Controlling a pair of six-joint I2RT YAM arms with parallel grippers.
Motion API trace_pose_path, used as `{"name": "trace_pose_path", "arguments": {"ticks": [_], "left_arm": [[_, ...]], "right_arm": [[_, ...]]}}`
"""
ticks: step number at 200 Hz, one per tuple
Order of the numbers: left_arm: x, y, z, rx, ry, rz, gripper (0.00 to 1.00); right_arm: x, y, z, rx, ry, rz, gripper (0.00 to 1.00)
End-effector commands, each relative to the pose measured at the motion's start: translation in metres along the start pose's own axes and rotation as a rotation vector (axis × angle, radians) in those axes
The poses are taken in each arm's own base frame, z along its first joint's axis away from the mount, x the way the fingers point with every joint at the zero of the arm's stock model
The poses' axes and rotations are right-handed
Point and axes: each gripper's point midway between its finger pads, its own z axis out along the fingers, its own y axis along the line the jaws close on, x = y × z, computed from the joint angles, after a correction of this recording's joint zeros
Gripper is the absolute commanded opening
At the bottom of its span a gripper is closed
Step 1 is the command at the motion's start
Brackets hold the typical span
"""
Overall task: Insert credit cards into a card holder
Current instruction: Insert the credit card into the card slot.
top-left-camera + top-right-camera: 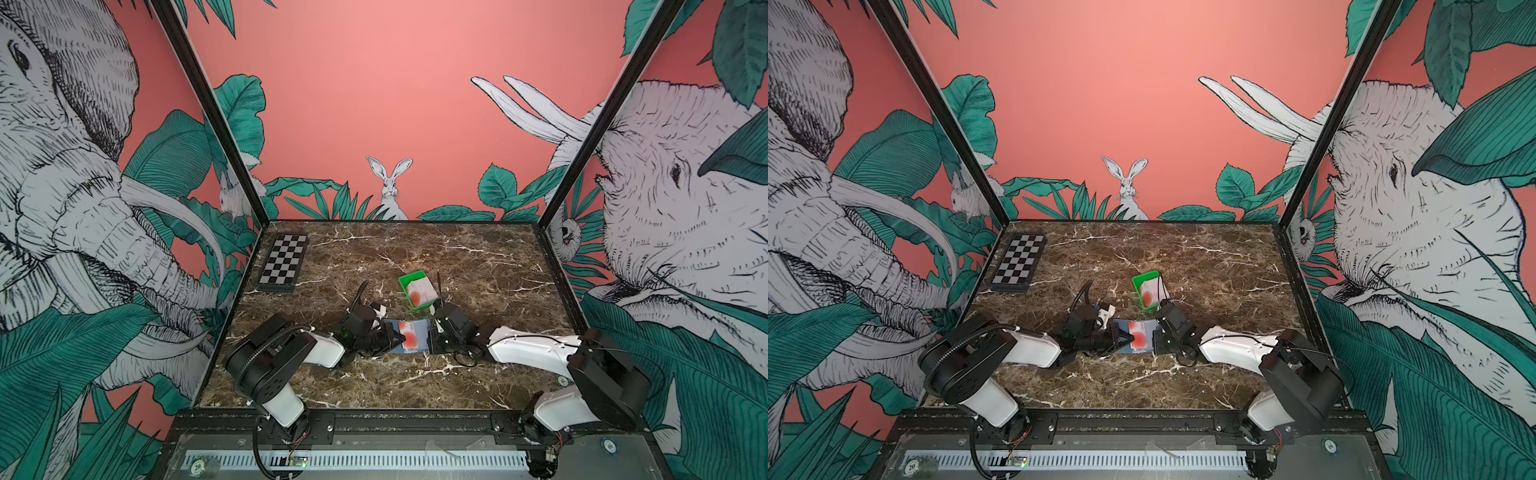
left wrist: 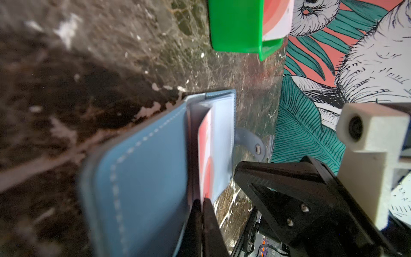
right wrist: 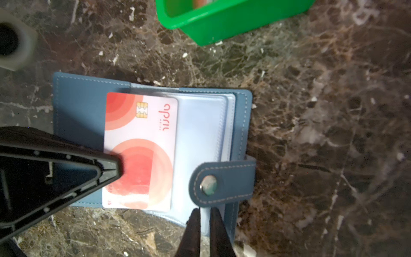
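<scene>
Clamping the credit card [image 3: 142,133] by one long edge, the left pincer [image 2: 201,201] faces the card holder [image 3: 241,115] sleeves, with the right pincer [image 3: 205,211] opposite, tips nearly together, grip uncertain.

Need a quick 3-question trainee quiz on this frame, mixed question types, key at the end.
1. True or false: the card holder lies closed.
2. What does the left claw pinch? A: a credit card. B: a coin. C: a key.
3. Fill in: the spare cards stand in the ___, farther from the robot than the holder.

Key
1. False. It lies open, with its clear sleeves showing.
2. A.
3. green tray.
</scene>
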Motion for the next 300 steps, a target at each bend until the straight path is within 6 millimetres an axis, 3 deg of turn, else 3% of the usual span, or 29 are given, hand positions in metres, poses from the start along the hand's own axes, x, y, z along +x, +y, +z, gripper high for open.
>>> {"name": "trace_pose_path", "arguments": {"ticks": [1, 84, 147, 196, 243, 300], "left_arm": [[0.004, 0.015, -0.002, -0.072, 0.016, -0.005, 0.0], [0.003, 0.014, -0.007, -0.123, 0.025, 0.021, 0.01], [0.005, 0.017, -0.01, -0.157, 0.035, 0.025, 0.2], [0.002, 0.012, -0.008, -0.143, 0.036, 0.028, 0.25], [0.002, 0.02, -0.014, -0.222, 0.041, 0.05, 0.4], [-0.006, 0.024, -0.027, -0.341, 0.032, 0.109, 0.43]], "right_arm": [[-0.007, -0.001, -0.007, 0.025, -0.023, -0.018, 0.11], [0.001, -0.011, -0.001, 0.078, 0.011, -0.025, 0.15], [0.004, -0.009, 0.003, 0.055, 0.017, -0.017, 0.15], [0.006, -0.008, 0.005, 0.046, 0.017, -0.01, 0.14], [0.007, -0.008, 0.007, 0.042, 0.022, -0.006, 0.14], [0.007, -0.008, 0.009, 0.044, 0.021, -0.004, 0.14]]}}
